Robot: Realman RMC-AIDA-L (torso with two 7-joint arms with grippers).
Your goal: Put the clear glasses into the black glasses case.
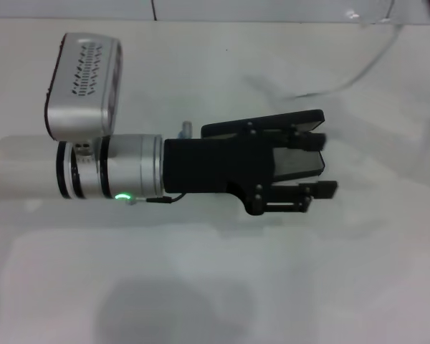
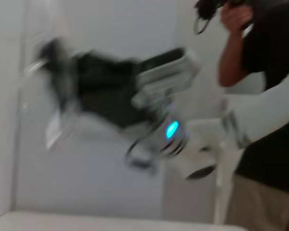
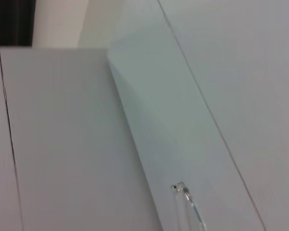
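Black left gripper [image 1: 322, 166] outstretched, holding the glasses case, agape.

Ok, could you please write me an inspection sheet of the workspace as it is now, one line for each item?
Surface: white table, bare where visible, with a soft shadow on it.
Job's things: black glasses case: held in the left end effector. A thin clear piece in the right wrist view may be an arm of the clear glasses, not certain.
Clutter: nothing seen.
End effectors: left end effector stretched out over the table, jaws apart, holding the glasses case. Right end effector raised in the air, blurred.
Cables: none seen on the table.
Surroundings: white wall panels; a person in a black shirt stands near.
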